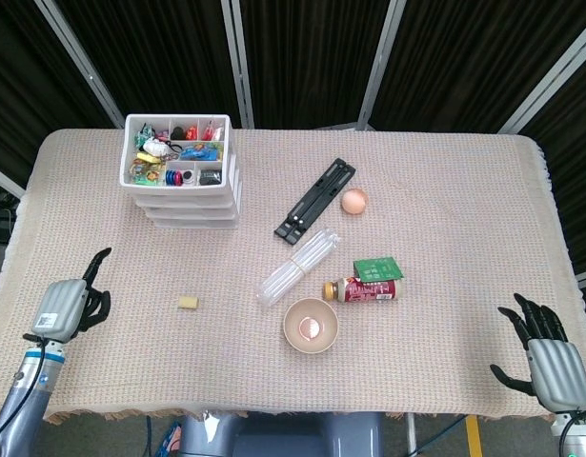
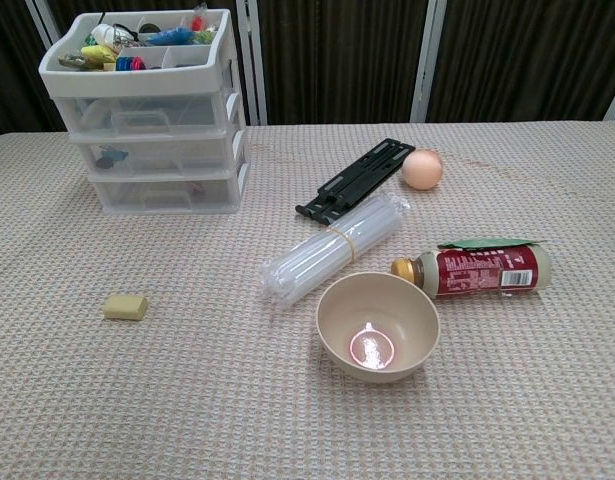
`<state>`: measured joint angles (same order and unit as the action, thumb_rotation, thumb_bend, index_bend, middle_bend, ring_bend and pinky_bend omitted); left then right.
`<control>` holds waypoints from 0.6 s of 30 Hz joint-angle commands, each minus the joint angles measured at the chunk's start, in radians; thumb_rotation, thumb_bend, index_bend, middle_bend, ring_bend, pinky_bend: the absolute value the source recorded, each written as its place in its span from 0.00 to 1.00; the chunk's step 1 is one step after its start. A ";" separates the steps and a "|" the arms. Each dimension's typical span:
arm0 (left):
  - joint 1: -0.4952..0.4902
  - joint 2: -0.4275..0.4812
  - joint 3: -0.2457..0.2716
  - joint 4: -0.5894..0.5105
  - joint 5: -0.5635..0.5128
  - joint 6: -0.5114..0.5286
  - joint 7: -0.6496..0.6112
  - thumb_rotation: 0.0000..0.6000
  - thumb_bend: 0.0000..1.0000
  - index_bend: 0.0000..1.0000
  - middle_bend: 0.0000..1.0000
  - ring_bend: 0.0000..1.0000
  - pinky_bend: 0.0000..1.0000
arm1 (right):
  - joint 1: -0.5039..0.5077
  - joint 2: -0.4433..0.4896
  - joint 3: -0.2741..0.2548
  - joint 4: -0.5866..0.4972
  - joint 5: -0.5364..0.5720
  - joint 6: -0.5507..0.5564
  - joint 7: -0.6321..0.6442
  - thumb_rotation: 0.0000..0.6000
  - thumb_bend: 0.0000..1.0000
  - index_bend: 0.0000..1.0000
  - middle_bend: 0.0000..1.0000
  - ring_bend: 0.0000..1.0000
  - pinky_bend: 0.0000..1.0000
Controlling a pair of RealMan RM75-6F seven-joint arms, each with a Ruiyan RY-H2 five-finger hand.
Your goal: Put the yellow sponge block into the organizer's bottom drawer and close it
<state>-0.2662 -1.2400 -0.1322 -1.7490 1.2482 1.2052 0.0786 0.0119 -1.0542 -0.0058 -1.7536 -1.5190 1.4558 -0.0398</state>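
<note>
Fingers of the left hand were curled in around nothing, one standing straight and aimed toward the upper right of the head view, a pose that seemed meant for reaching inward; the hand hung at the lower left, over the near edge of the beige woven-cloth counter. On the right hand, at the lower right corner, they were spread and empty, parked clear of the work. Neither hand showed in the chest view

Just right of the left hand and well apart from it, the small yellow sponge block lay flat on the cloth, untouched, and reaching to open the bottom drawer looked like the step in hand. Up the frame from it, at the upper left, stood the white plastic three-drawer organizer, its top tray full of small coloured items. Its clear bottom drawer sat pushed in, so it would need pulling open before the sponge could go inside
</note>
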 commanded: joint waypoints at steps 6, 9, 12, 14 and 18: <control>-0.200 -0.104 -0.162 -0.018 -0.508 -0.249 0.014 1.00 0.65 0.00 0.97 0.86 0.66 | 0.006 0.001 0.002 0.001 0.008 -0.013 0.010 1.00 0.10 0.16 0.00 0.00 0.00; -0.227 -0.128 -0.181 0.002 -0.575 -0.280 0.006 1.00 0.66 0.00 0.97 0.86 0.66 | 0.007 0.001 0.002 0.002 0.009 -0.015 0.013 1.00 0.10 0.16 0.00 0.00 0.00; -0.289 -0.176 -0.202 0.065 -0.675 -0.321 0.021 1.00 0.67 0.00 0.97 0.86 0.67 | 0.006 0.004 0.002 0.001 0.009 -0.015 0.022 1.00 0.10 0.16 0.00 0.00 0.00; -0.320 -0.203 -0.205 0.098 -0.710 -0.335 0.032 1.00 0.67 0.00 0.97 0.86 0.67 | 0.006 0.005 0.001 0.003 0.006 -0.014 0.023 1.00 0.10 0.16 0.00 0.00 0.00; -0.372 -0.253 -0.225 0.150 -0.789 -0.365 0.025 1.00 0.68 0.00 0.97 0.86 0.67 | 0.006 0.003 0.001 0.011 -0.004 -0.008 0.023 1.00 0.10 0.16 0.00 0.00 0.00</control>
<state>-0.6102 -1.4658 -0.3413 -1.6219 0.4912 0.8603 0.1024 0.0182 -1.0503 -0.0051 -1.7442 -1.5216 1.4463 -0.0170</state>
